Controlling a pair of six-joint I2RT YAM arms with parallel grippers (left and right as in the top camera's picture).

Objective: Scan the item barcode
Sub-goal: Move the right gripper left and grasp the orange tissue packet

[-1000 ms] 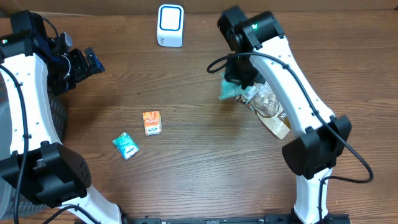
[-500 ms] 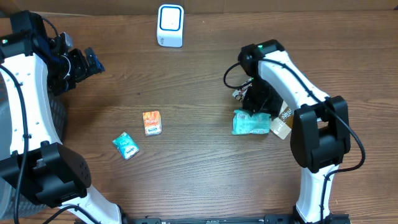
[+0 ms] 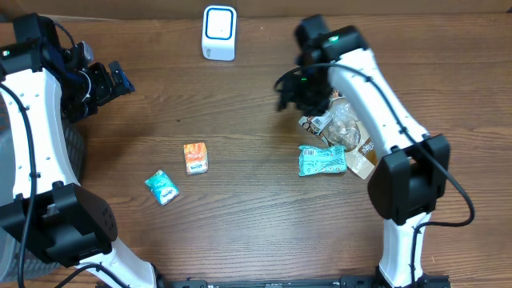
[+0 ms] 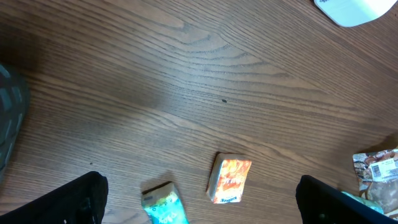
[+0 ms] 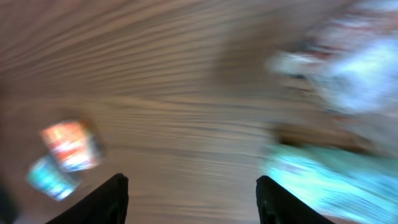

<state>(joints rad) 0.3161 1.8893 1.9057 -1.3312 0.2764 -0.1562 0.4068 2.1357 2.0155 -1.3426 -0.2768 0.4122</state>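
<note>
Half a second on, the teal pouch (image 3: 322,160) lies loose on the worktop (image 3: 240,224), and the right end effector (image 5: 194,190) has let go and risen away from it, back toward the scanner (image 3: 219,32). Its fingers stand apart with nothing between them, and its wrist view is smeared with motion. That looks like a finished put-down, so this item is probably done with and a fresh pick comes next.

Nearest the robot, well in front of the scanner and a little to its left, sits a small teal packet (image 3: 162,187). The orange packet (image 3: 195,158) is just beyond it, almost straight in front of the scanner. The released pouch lies at about the same depth but well to the scanner's right, tucked against a clear bag (image 3: 346,128) a step closer to the scanner's line.

Farther back, left of the scanner, the left end effector (image 3: 120,78) hangs wide open and empty above bare wood.

The scanner stands upright at the far edge. The worktop is dark, grained wood with little on it. Behind it only a tan strip (image 3: 360,6) shows, and no more of the room.
</note>
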